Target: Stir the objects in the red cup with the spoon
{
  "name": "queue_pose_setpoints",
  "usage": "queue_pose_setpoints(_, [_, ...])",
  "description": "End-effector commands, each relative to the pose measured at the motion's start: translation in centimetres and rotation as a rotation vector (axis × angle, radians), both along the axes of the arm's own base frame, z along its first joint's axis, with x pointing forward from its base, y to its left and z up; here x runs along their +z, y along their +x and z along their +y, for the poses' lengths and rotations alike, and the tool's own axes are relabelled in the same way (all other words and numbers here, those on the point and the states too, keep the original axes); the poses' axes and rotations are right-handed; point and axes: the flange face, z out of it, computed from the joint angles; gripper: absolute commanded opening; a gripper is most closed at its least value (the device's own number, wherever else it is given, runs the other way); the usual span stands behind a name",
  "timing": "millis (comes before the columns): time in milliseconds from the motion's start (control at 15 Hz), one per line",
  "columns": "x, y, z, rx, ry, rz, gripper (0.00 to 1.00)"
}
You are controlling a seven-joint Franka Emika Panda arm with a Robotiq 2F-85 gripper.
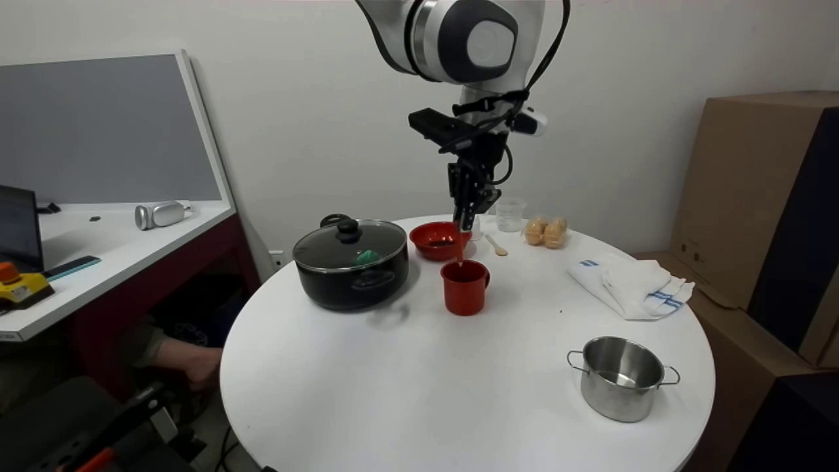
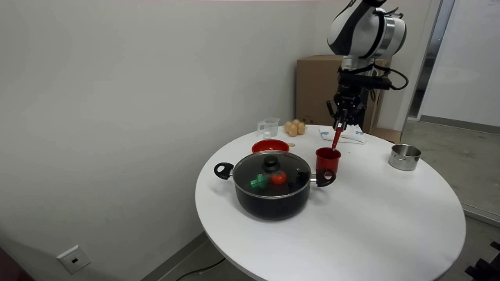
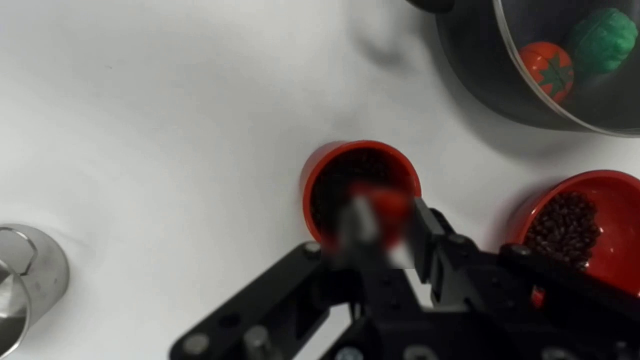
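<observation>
The red cup [image 1: 465,290] stands upright on the white table; it shows in both exterior views [image 2: 327,160]. In the wrist view, the cup [image 3: 370,144] holds small dark beans [image 3: 365,164]. My gripper [image 1: 463,223] is above the cup, pointing down. In an exterior view, the gripper [image 2: 340,125] is shut on the spoon [image 2: 336,138], a red stick-like utensil that slants down into the cup mouth. The spoon [image 1: 460,248] has its lower end hidden inside the cup. In the wrist view, the fingers [image 3: 387,215] and the spoon's top [image 3: 392,202] are blurred.
A lidded black pot [image 2: 269,205] stands beside the cup. A shallow red bowl [image 3: 617,235] with dark beans is near it. A small wooden spoon [image 1: 496,245], clear measuring cup [image 1: 510,216], eggs [image 1: 546,233], towel [image 1: 632,286] and steel pot [image 1: 619,390] are also on the table.
</observation>
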Motion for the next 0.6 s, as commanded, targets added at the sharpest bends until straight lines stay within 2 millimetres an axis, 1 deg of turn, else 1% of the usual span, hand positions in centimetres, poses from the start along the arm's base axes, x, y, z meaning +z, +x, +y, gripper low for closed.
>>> queue_pose_setpoints(0, [-0.9,-0.6,2.9,0.068,0.029,0.041,0.08])
queue_pose_setpoints(133, [-1.2,-0.4,4.3,0.096,0.038,0.050,0.08])
queue_pose_setpoints(267, [-0.8,0.4,5.1,0.102,0.044,0.040,0.08])
queue_pose_setpoints(400, [0.1,1.2,5.0,0.095,0.041,0.020,0.08])
queue_pose_setpoints(533, [1.2,1.9,3.9,0.072,0.041,-0.004,0.08])
